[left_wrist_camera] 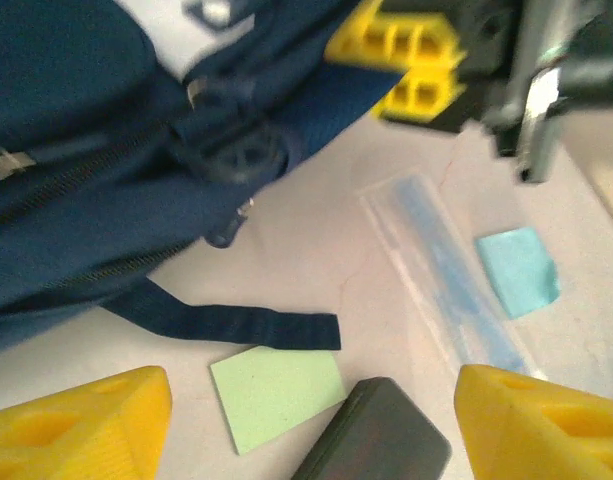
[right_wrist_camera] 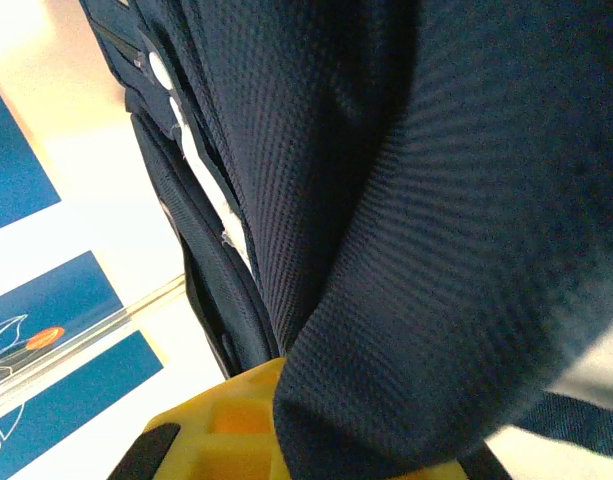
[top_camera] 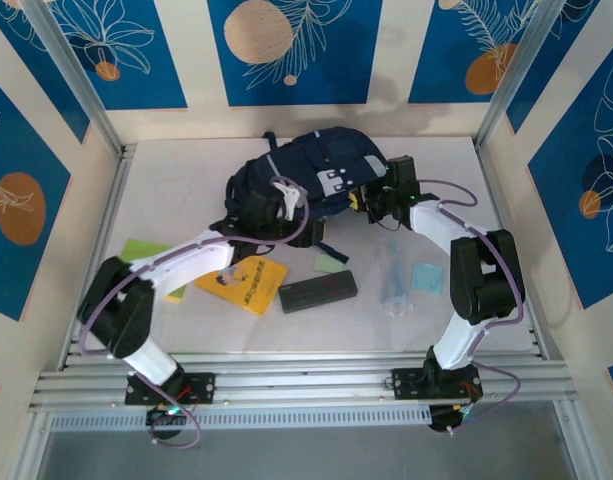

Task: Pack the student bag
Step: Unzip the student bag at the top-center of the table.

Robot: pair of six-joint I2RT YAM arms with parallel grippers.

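Observation:
The student bag [top_camera: 311, 170], dark navy with pale stripe panels, lies at the back middle of the table. My right gripper [top_camera: 371, 200] is at the bag's right side, shut on a fold of its navy fabric [right_wrist_camera: 416, 250]; one yellow finger [right_wrist_camera: 236, 420] shows under the cloth. In the left wrist view the same gripper's yellow fingers [left_wrist_camera: 411, 60] pinch the bag's edge. My left gripper [top_camera: 284, 200] hovers by the bag's front edge, open with nothing between its jaws [left_wrist_camera: 311, 425]. Below it lie a black strap [left_wrist_camera: 226, 322], a green note [left_wrist_camera: 276, 390] and a dark case [left_wrist_camera: 376, 445].
In front of the bag lie a yellow booklet [top_camera: 242, 283], the dark case [top_camera: 318, 291], the green note [top_camera: 332, 263], a clear pen packet [top_camera: 392, 280] and a teal note [top_camera: 427, 277]. A green pad [top_camera: 146, 255] sits at the left. Walls and metal posts enclose the table.

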